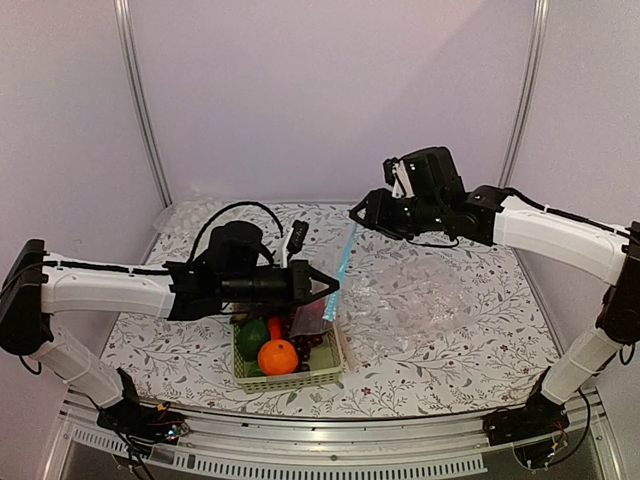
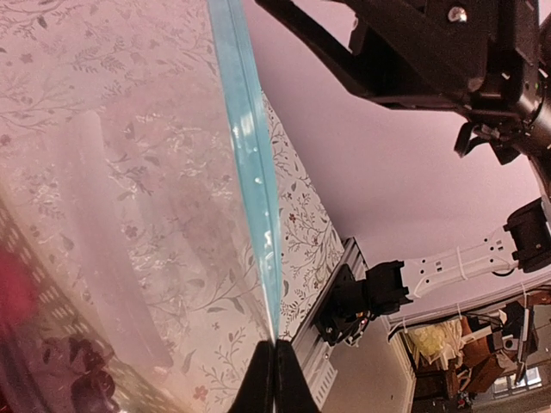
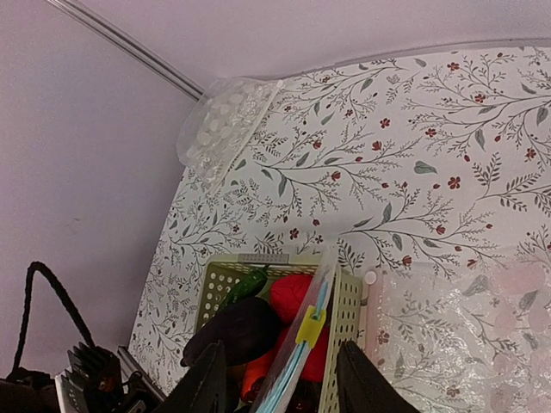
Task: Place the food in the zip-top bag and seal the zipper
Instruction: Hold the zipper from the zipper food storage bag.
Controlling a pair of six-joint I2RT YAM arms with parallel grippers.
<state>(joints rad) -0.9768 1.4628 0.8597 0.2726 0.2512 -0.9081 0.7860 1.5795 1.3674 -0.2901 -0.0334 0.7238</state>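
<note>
Left claw (image 1: 333, 287) pinches bag (image 2: 129, 215) corner; right claw (image 3: 282, 366) open, astride zipper (image 2: 250, 155). Risk: right bite clamps both lips, mouth won't open; film slips from left pinch.

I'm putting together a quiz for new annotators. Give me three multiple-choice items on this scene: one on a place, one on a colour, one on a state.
1. Where is the orange?
A) on a plate
B) in the basket
C) on a shelf

2. What colour is the zipper?
A) light blue
B) red
C) black

3. How is the left end effector?
A) open over the basket
B) shut on the orange
C) shut on the bag

Answers:
1 B: the top view shows it inside the basket's rim.
2 A: the strip along the bag's mouth is light blue in the left wrist view.
3 C: its fingertips meet on the bag's edge, at the zipper's end.
</note>
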